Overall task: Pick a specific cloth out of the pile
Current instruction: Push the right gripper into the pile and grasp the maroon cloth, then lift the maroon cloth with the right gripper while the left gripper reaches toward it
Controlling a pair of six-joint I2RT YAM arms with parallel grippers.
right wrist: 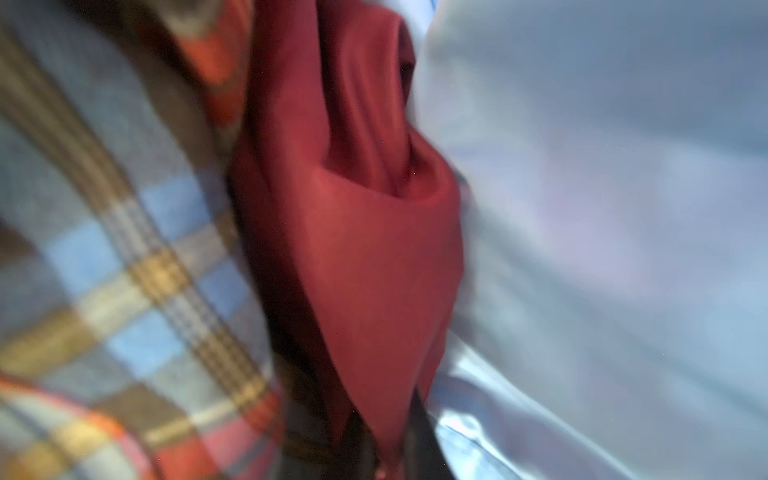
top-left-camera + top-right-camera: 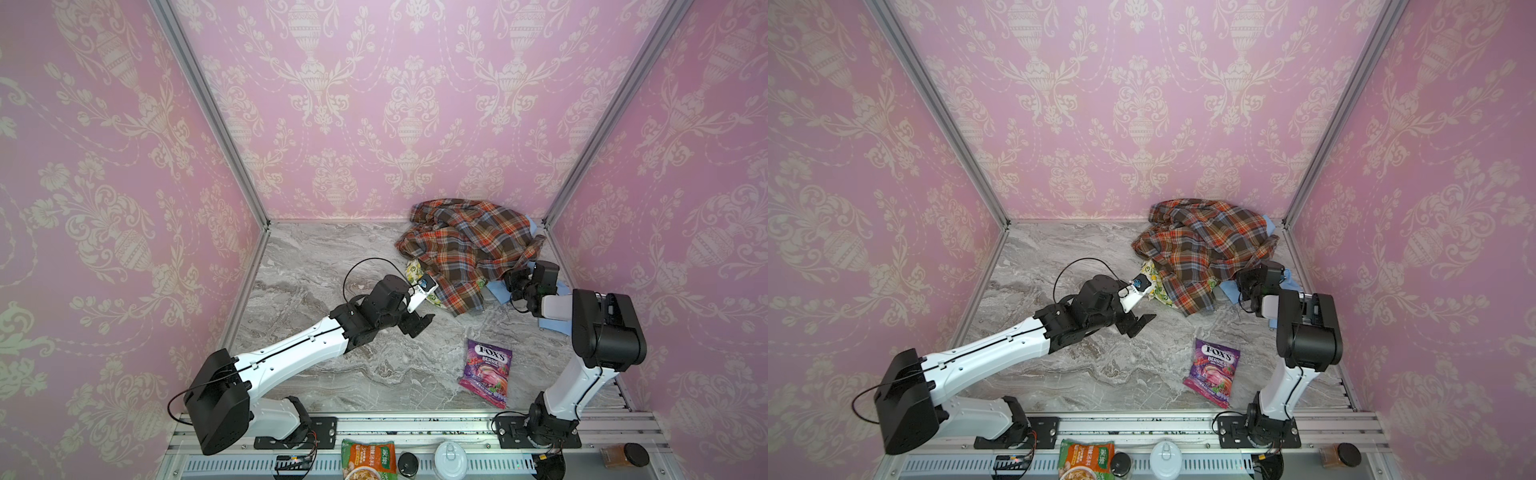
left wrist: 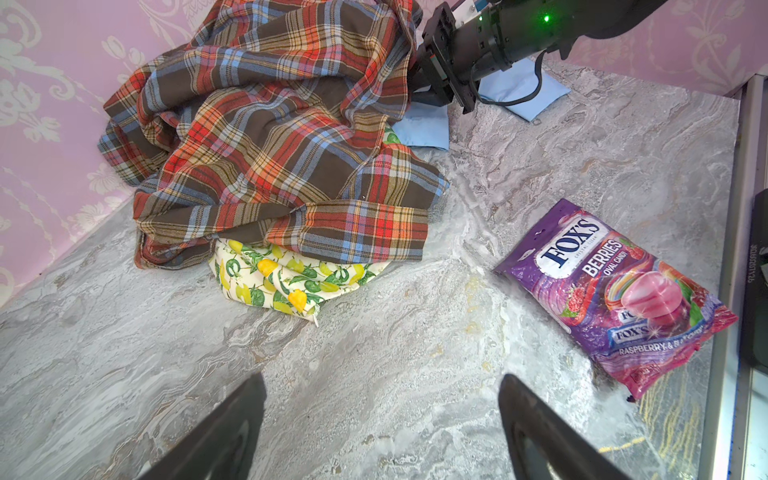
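Closest to me, the purple candy bag [image 2: 485, 370] lies flat on the marble counter [image 2: 324, 266]. My left hand [image 3: 381, 376] hovers over bare counter just short of the pile [image 2: 461, 253], jaws spread wide, nothing in them.

The pile sits back in the far right corner. The orange-brown plaid shirt [image 3: 270, 124] is draped over the top, a lemon-print cloth [image 3: 286, 278] pokes out from under its near edge, and a light blue shirt [image 3: 419, 124] shows along the right side.

My right hand [image 1: 387, 451] is shoved into that right side, between plaid and blue, and it's clamped shut on the maroon cloth [image 1: 357, 249]. From the right wrist cam the cloth is plain dark red with no pattern, thin and smooth with a slight sheen. It's folded into a soft pocket and narrows to a point right where the fingers pinch it. It's sandwiched between the plaid shirt and the light blue shirt, touching both. In both top views it's hidden under the plaid.
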